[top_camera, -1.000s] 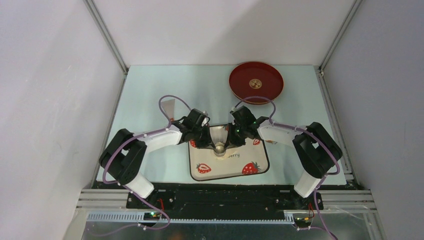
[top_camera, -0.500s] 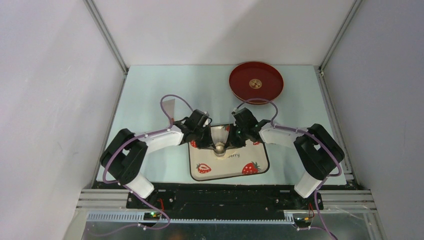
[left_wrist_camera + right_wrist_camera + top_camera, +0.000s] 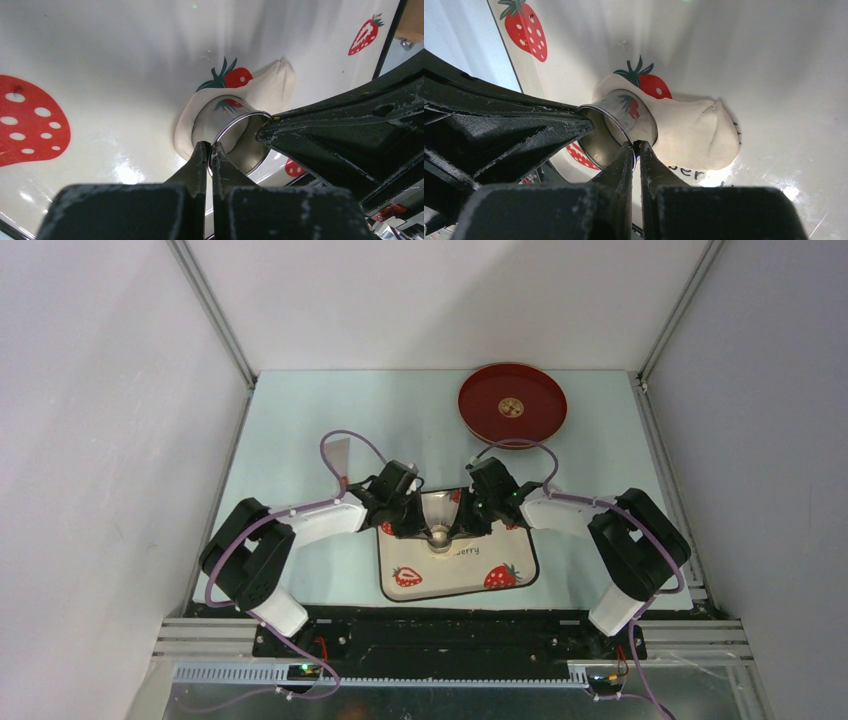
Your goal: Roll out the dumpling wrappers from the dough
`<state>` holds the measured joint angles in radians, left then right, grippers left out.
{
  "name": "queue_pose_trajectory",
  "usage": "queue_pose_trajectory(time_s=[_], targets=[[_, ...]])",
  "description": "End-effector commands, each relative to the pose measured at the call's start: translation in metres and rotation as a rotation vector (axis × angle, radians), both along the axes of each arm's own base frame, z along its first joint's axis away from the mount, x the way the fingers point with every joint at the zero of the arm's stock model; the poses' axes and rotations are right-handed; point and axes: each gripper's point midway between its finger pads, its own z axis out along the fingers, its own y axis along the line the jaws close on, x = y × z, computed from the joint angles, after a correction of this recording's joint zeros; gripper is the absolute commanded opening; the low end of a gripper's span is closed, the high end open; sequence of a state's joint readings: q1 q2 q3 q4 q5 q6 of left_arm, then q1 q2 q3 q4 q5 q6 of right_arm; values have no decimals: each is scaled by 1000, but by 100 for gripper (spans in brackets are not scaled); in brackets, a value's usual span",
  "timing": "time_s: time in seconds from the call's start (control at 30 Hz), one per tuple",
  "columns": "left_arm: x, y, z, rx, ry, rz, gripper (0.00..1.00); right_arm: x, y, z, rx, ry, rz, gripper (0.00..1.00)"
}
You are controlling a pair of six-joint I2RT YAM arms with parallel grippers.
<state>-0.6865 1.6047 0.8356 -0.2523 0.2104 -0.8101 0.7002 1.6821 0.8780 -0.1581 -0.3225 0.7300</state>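
Observation:
The dough (image 3: 694,130) is a flattened cream-white sheet on the strawberry-patterned plate (image 3: 430,585). A small steel ring cutter (image 3: 624,107) stands on the dough's left part, near a printed strawberry. My left gripper (image 3: 210,147) is shut on the ring's rim (image 3: 235,122) from one side. Opposite it, my right gripper (image 3: 636,146) is shut on the rim from the other side. In the top view both grippers meet over the cutter (image 3: 438,537) at the plate's far half. Dough (image 3: 270,85) spreads past the ring. No separate dumpling wrappers are in view.
A round red tray (image 3: 480,410) with a gold emblem sits at the back right of the pale green mat. A tan wooden roller (image 3: 412,20) shows just past the plate's edge. Both arms cross over the plate's far edge.
Both arms have shifted only very slightly. The cutter stays on the dough with both grippers still shut on its rim.

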Motion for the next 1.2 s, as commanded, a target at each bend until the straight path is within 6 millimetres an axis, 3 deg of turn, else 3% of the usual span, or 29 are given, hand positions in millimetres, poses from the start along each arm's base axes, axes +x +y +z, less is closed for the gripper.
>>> queue_pose_trajectory(time_s=[0.0, 1.17], targets=[[-38, 13, -53, 117, 128, -12, 0, -57, -22, -60, -147, 231, 32, 0], [-50, 31, -71, 110, 232, 32, 0, -75, -54, -87, -277, 397, -42, 0]])
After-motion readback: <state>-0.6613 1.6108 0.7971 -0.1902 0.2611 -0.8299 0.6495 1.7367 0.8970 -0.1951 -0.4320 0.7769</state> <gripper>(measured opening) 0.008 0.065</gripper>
